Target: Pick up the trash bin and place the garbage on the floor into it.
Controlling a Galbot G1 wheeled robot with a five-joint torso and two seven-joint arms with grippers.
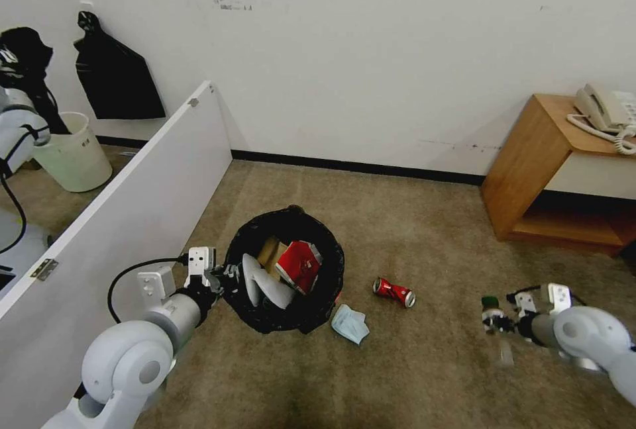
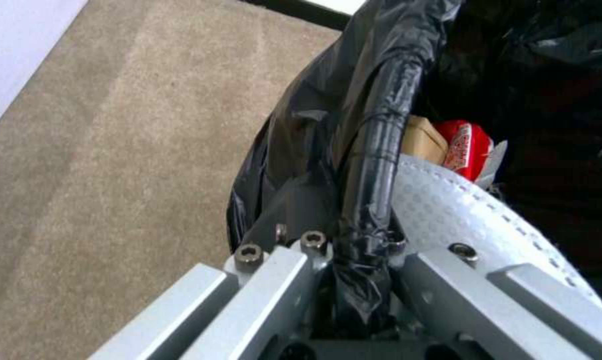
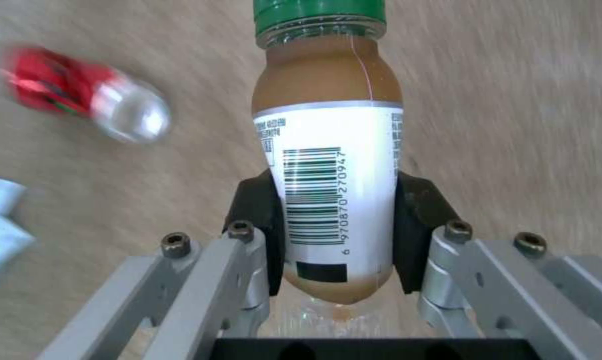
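Note:
The trash bin [image 1: 255, 313], lined with a crinkly black bag, is held up off the carpet at centre. My left gripper [image 1: 222, 280] is shut on its near-left rim [image 2: 367, 200]. Inside lie a white slipper [image 2: 460, 210], a red carton [image 2: 467, 145] and a brown cardboard piece [image 2: 424, 140]. My right gripper [image 1: 500, 323] hovers over the floor to the right, shut on a green-capped bottle [image 3: 330, 165] with a white barcode label. A crushed red can [image 1: 394, 292] and a light-blue face mask [image 1: 350, 323] lie on the carpet between the bin and the right gripper.
A white panel [image 1: 132, 217] runs along the left, close to the left arm. Behind it stand a pale bucket [image 1: 73, 151] and a hanging black bag [image 1: 116, 75]. A wooden side table [image 1: 550, 164] with a phone [image 1: 606, 111] stands at the right wall.

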